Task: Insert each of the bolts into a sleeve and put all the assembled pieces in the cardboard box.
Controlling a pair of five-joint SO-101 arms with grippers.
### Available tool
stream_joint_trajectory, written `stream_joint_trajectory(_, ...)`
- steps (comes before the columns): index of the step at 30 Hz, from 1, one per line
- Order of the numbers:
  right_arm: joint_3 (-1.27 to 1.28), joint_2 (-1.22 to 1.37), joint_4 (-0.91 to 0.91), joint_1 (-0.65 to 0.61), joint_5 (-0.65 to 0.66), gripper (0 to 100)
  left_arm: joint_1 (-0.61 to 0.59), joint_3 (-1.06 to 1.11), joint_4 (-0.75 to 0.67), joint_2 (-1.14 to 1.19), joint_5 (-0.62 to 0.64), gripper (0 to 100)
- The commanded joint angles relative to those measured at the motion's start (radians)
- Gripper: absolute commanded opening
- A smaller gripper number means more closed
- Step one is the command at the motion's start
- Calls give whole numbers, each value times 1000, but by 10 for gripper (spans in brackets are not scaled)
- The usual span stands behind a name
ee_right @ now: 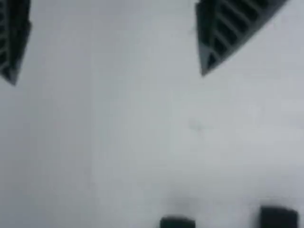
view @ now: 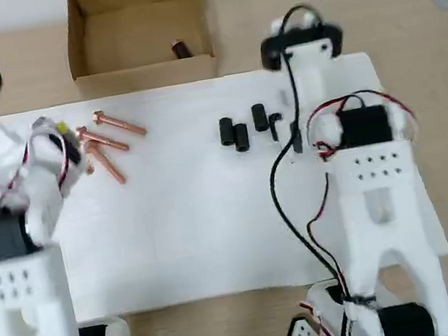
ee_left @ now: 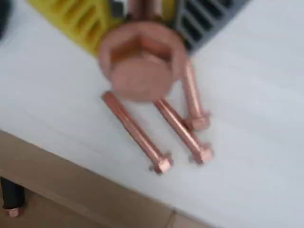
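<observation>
While my left pincer (ee_left: 141,45) grips a copper hex-head bolt (ee_left: 142,71), my right pincer (ee_right: 107,76) hangs open, with the short black tube sleeves (view: 241,137) just beside it, toward the left arm.

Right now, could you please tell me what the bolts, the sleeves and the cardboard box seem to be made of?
The bolts look like copper-coloured metal: smooth, slightly shiny, with hex heads; solid or plated, I cannot tell. The sleeves are matt black, perhaps plastic or rubber. The cardboard box is plain brown matt cardboard with folded flaps.
</observation>
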Motion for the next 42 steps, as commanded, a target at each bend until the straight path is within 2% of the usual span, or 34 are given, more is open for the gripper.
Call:
stream_joint_trajectory(1, 150, 81, -192, -54, 0, 288, 43, 83, -74, -119, -138, 9)
stream_joint_trajectory(3, 160, 156, -279, -73, 0, 288, 66, 138, -92, -143, -190, 9)
stream_joint_trajectory(5, 101, 236, -279, -111, 3, 288, 100, 176, -103, -150, -199, 9)
stream_joint_trajectory(18, -550, 633, -23, -137, 6, 288, 117, 264, -186, -125, -192, 5)
stream_joint_trajectory(22, -624, 756, -31, -136, 2, 285, 115, 381, -290, -131, -187, 5)
stream_joint_trajectory(26, -680, 854, -68, -96, -15, 196, 110, 428, -359, -131, -144, 5)
stream_joint_trajectory(30, -763, 908, -69, -28, -26, 129, 115, 437, -361, -127, -129, 5)
stream_joint_trajectory(35, -839, 951, -63, 35, -23, 125, 115, 440, -356, -127, -129, 5)
stream_joint_trajectory(42, -846, 1050, -54, 31, -21, 126, 115, 459, -362, -127, -129, 5)
